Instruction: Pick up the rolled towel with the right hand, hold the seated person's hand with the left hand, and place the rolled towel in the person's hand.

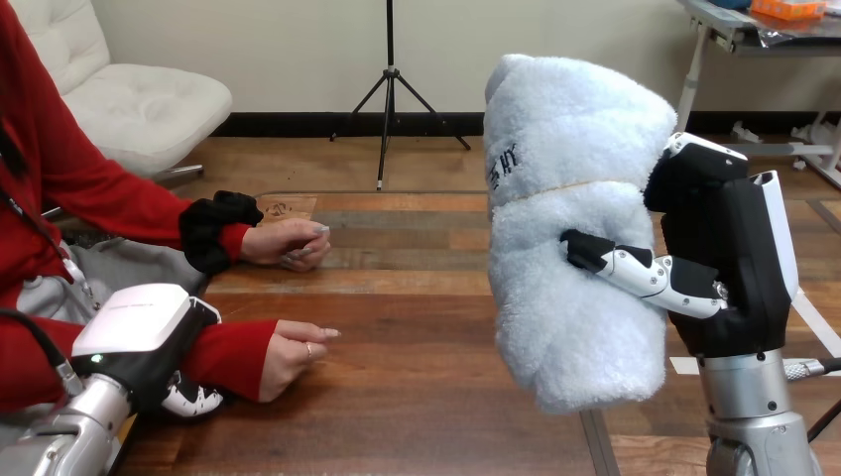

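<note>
Raised on an upright silver forearm, the right hand (729, 263) has its fingers curled round the rolled towel (570, 228), white back shell opposite them. The left hand (149, 342) sits low, back shell uppermost.

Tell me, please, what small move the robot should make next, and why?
Probably move the right hand left toward the person's nearer hand, which rests on the table: the right hand already has its fingers round the raised rolled towel.

This is looking like a lab; a black tripod stand (389, 89) is standing beyond the brown wooden surface (417, 387); a white padded armchair (139, 109) is sitting at the left.
</note>
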Available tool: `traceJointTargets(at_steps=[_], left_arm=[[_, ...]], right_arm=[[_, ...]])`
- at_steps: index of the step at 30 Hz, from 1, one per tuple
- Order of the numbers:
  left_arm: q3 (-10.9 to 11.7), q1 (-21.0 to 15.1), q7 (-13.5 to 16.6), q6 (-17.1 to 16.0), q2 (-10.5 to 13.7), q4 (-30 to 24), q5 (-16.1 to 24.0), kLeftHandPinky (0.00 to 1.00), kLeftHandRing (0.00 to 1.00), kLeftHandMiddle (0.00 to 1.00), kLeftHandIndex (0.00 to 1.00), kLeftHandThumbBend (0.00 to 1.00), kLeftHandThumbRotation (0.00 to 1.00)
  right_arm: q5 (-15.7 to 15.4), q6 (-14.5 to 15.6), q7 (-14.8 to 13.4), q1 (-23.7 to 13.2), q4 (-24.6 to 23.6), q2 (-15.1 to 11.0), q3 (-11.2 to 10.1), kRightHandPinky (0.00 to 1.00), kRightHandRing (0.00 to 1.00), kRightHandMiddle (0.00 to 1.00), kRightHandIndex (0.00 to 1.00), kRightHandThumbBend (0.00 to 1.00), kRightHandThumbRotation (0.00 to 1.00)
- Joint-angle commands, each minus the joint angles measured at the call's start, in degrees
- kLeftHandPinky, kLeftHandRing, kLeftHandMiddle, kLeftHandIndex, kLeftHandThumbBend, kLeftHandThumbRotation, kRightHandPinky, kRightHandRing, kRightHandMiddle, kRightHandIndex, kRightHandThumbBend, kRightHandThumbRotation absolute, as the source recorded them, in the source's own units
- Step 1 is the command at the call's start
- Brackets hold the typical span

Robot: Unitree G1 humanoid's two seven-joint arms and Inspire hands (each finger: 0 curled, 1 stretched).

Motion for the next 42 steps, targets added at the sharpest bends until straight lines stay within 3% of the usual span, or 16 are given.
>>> traceJointTargets(at_steps=[1, 13, 22, 34, 42], left_arm=[[-0.5, 1.0, -0.2, -0.3, -0.7, -2.5, -0.4, 0.34, 0.35, 0.41, 0.42, 0.94, 0.0], [0.7, 2.2, 0.5, -1.2, -1.0, -5.2, -1.8, 0.34, 0.32, 0.38, 0.38, 0.91, 0.0], [1.9, 3.4, 0.7, -2.0, -1.3, -8.3, -3.2, 0.33, 0.31, 0.37, 0.37, 0.9, 0.0], [4.0, 5.6, -0.9, -1.2, -1.5, -15.8, -4.7, 0.31, 0.31, 0.36, 0.36, 0.88, 0.0], [5.7, 7.1, -2.2, -0.7, -2.1, -21.1, -5.8, 0.31, 0.31, 0.36, 0.35, 0.86, 0.0]], right_arm=[[-0.8, -0.9, -0.5, -4.7, -1.3, 0.1, 0.1, 0.15, 0.22, 0.32, 0.33, 0.67, 0.0], [-1.9, -1.9, 0.4, -5.8, 1.9, 0.3, 0.6, 0.16, 0.21, 0.32, 0.34, 0.65, 0.0], [-1.8, -3.1, 2.2, -7.8, 7.2, 0.6, 1.3, 0.16, 0.21, 0.31, 0.36, 0.63, 0.0], [-2.6, -5.1, 3.3, -11.5, 17.2, 1.6, 1.7, 0.17, 0.22, 0.33, 0.36, 0.65, 0.0], [-4.6, -9.5, 3.8, -15.9, 28.6, 1.5, 1.4, 0.19, 0.24, 0.35, 0.36, 0.67, 0.0]])
